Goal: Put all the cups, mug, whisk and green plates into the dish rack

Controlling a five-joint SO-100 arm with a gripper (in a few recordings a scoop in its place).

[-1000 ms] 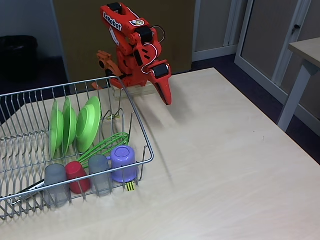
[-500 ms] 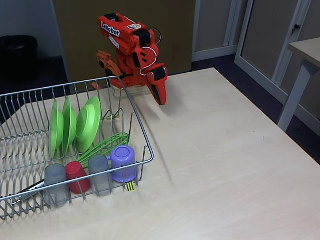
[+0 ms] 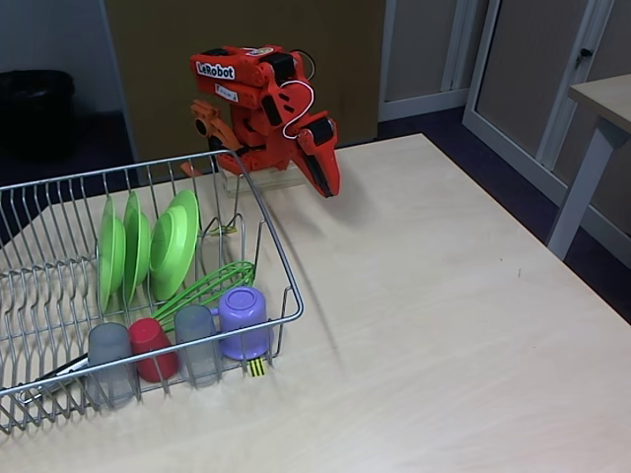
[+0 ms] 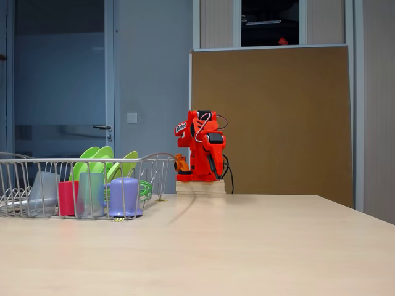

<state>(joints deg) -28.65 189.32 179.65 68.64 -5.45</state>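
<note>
Arm folded lower since half second ago, top link now level; hand (image 3: 329, 183) tipped out toward counter (image 3: 444, 296), nothing in it, fingers look together. White "LeRobot" on arm's top link. Rack (image 3: 281, 266) at left holds all: plates (image 3: 148, 246) upright in slots, whisk (image 3: 212, 281) lying, mug (image 3: 243, 321) and cups (image 3: 148, 350) upturned along front, striped tag by mug. Low side view adds brown board behind arm, door, light switch. Pale wood counter, dark floor.

Shiny metal wire dish rack (image 3: 281, 258), glossy plastic green plates (image 3: 173, 243), matt pale wood-look table (image 3: 444, 296)
</note>
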